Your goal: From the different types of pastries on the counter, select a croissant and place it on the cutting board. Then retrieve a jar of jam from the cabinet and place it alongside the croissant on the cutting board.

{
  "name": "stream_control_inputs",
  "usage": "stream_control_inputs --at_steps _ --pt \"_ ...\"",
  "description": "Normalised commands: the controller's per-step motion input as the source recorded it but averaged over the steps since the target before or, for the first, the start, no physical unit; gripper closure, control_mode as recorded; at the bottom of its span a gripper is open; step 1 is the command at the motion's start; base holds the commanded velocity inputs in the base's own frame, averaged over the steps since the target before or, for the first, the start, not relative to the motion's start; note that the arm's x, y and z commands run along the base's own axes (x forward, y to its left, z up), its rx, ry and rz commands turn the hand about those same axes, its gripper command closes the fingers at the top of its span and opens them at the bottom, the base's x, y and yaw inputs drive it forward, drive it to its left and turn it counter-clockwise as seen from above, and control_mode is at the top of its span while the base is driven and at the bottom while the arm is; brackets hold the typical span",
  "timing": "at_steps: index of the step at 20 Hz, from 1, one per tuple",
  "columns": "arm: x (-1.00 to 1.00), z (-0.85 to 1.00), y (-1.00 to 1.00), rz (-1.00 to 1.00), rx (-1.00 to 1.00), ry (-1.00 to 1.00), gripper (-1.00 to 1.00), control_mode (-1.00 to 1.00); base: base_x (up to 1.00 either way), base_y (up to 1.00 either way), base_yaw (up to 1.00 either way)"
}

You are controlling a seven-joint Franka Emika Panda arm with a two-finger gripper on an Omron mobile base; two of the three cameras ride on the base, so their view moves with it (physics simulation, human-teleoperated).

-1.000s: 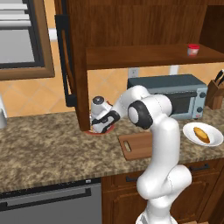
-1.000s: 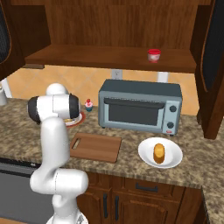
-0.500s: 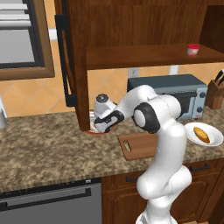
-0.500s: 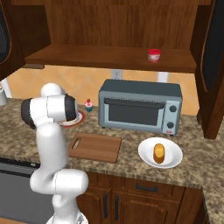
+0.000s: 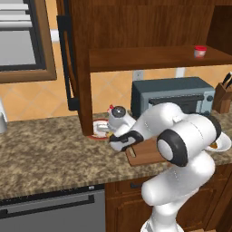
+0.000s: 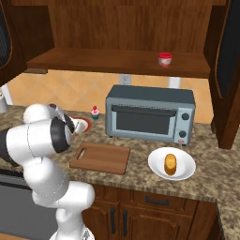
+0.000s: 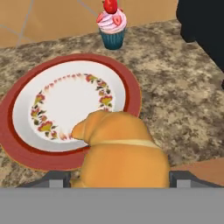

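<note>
The pincer appears closed across the middle of a golden croissant, lifted just above a red-rimmed plate on the counter, a light, soft, flaky pastry likely best squeezed gently at its thick centre.

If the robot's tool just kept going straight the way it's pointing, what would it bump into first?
Probably the red-rimmed plate, which lies right in front of the tool beneath the held croissant; depth is hard to judge.
</note>
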Motion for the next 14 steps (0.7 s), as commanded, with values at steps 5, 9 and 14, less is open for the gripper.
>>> stream_control_inputs --at_steps 5,9,14 --pt "-0.61 0.69 -0.55 0.00 0.18 -0.06 1.00 -1.00 0.00 0.00 0.00" --pt "-0.58 0.67 -0.60 0.00 0.17 -0.04 1.00 -1.00 0.00 0.00 0.00" --pt "-0.70 0.62 -0.54 0.00 0.04 -0.09 1.00 -1.00 0.00 0.00 0.00"
